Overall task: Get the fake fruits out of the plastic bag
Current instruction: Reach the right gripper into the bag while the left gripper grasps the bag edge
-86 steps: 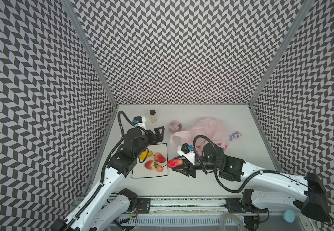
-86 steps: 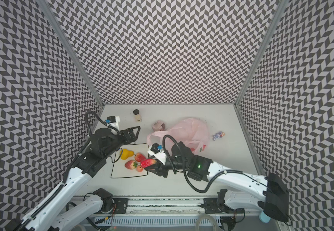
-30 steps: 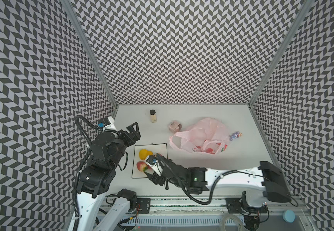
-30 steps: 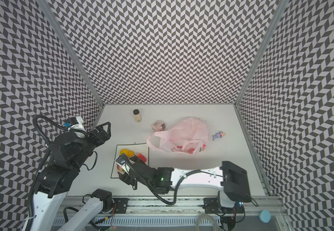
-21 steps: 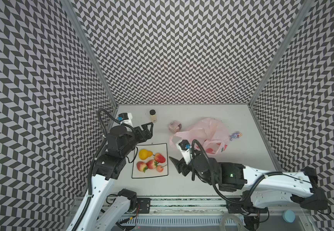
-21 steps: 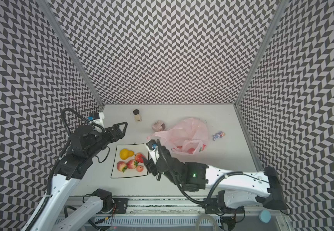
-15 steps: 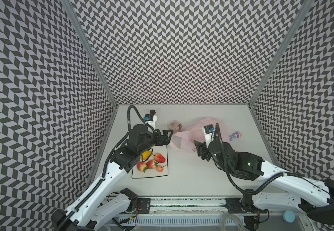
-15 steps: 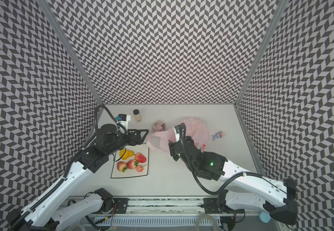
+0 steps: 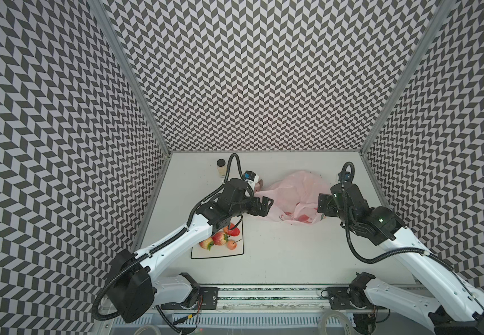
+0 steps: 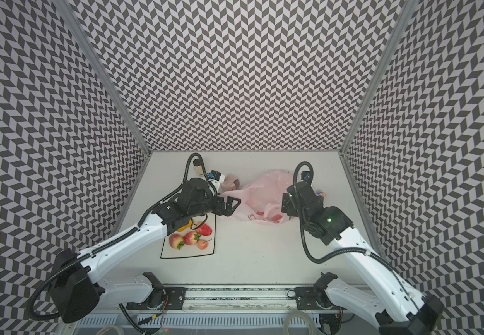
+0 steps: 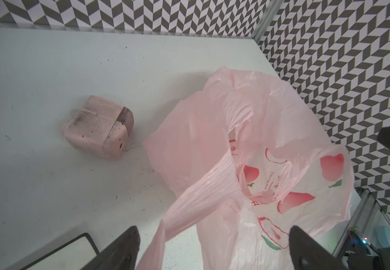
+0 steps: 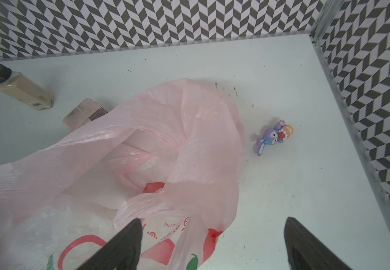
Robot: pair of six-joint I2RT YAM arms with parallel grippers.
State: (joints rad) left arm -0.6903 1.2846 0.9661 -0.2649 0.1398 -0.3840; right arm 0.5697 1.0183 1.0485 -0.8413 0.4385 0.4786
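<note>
Both arms are back at the crinkled translucent pink plastic bag (image 10: 264, 185); the strawberry the right one carried is now set down.
In a top view five glossy fake fruits (image 10: 191, 238) sit on the white black-rimmed square plate (image 10: 188, 252), well apart from the bag. The left gripper (image 10: 232, 207) and right gripper (image 10: 284, 206) flank the bag, with the side wall (image 10: 359, 185) near the right arm. Left wrist view: jaws wide, empty, loop handle (image 11: 201, 194) loose between them. Right wrist view: jaws wide, empty, over the mouth; the red patch (image 12: 153, 187) may be fruit or print; bare table (image 12: 306, 187) beyond.

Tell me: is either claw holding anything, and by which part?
Nothing is held. The left claw and right claw are both open; a handle of the plastic bag merely passes between the left jaws, unclamped.
</note>
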